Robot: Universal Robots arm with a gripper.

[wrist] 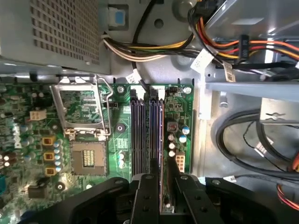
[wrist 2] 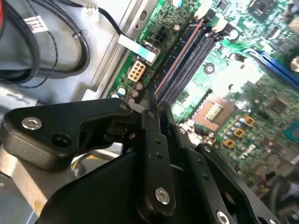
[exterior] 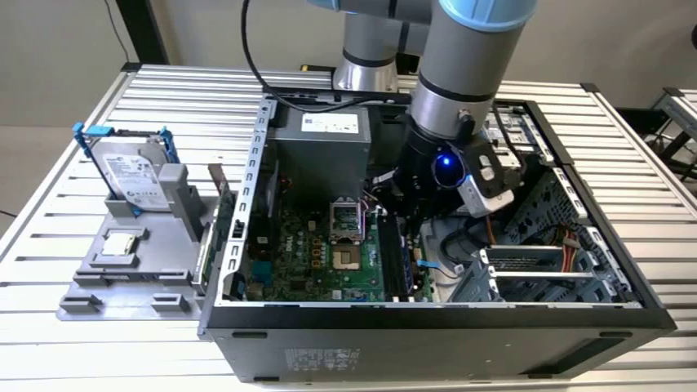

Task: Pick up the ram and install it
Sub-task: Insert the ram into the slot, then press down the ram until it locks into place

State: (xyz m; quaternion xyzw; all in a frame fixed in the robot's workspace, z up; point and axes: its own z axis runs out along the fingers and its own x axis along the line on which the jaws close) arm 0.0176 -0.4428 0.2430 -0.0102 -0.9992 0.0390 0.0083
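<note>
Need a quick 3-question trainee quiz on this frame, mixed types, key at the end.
1. True or false: the hard drive sits inside the computer case.
2. In the first wrist view, the gripper is over: A) the power supply, B) the memory slots, C) the drive bay.
3. Fill in: in the second wrist view, the ram lines up with the slot ___ from the CPU socket.

Key
1. False. It stands in the grey holder outside the case, on the exterior view's left.
2. B
3. farthest
</note>
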